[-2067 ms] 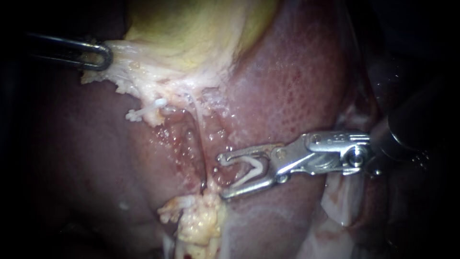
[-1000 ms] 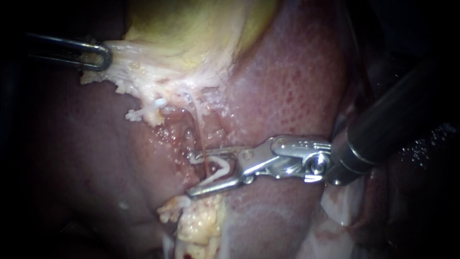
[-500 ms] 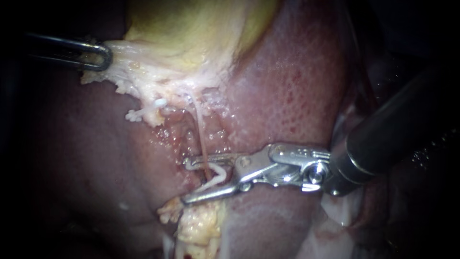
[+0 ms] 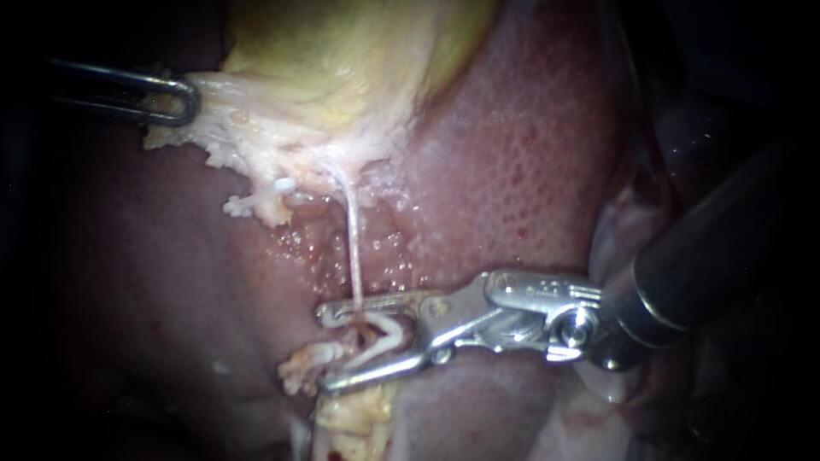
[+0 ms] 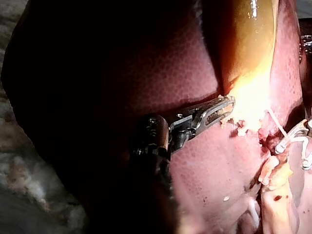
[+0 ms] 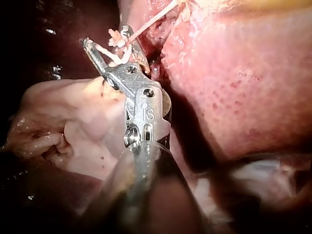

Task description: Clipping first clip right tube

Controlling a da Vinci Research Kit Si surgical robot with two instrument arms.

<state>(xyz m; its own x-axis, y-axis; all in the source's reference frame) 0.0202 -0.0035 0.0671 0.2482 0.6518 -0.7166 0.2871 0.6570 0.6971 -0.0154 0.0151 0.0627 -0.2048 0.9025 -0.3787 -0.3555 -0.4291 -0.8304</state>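
Observation:
A thin pale tube (image 4: pixel 352 239) runs from the yellow gallbladder (image 4: pixel 342 60) down to fatty tissue. My right instrument (image 4: pixel 329 348) comes in from the right, its jaws standing apart with a white clip (image 4: pixel 384 331) held between them. The clip's legs straddle the tube's lower end. The right wrist view shows the same instrument (image 6: pixel 106 38), clip (image 6: pixel 119 53) and tube (image 6: pixel 156 17). My left instrument (image 4: pixel 179 102) is shut on the gallbladder's pale frayed edge at upper left. In the left wrist view its jaws (image 5: pixel 225 108) bite that edge.
Red liver (image 4: pixel 512 154) surrounds the tube on both sides. A yellow fatty lump (image 4: pixel 350 410) lies just below the clip. A short frayed white stub (image 4: pixel 256 201) hangs left of the tube. Pale tissue (image 6: pixel 73 126) lies beside the right instrument's shaft.
My right instrument has moved left and slightly down, bringing the clip from beside the tube to around it. The tube now looks straighter. The left instrument has stayed still.

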